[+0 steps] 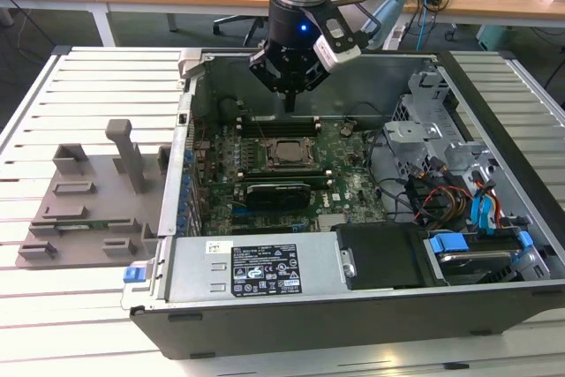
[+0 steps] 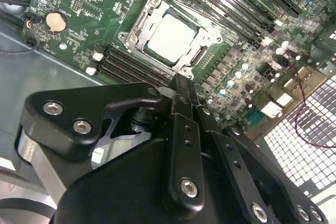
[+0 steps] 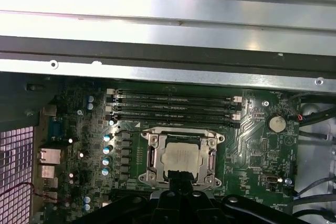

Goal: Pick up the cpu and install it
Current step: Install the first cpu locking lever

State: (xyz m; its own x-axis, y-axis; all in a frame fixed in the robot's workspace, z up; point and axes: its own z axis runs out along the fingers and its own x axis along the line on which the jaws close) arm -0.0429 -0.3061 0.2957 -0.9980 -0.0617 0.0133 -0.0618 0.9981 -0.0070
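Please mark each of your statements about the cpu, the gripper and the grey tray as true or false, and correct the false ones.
1. The cpu lies inside the socket frame on the motherboard. True.
2. The gripper holds the cpu in the air. False: the cpu sits in the socket, apart from the gripper, which hangs above the board.
3. The grey tray stands outside the computer case, on the exterior view's left. True.
4. The cpu rests on the grey tray. False: it is in the socket frame.
5. A round coin battery sits on the motherboard. True.
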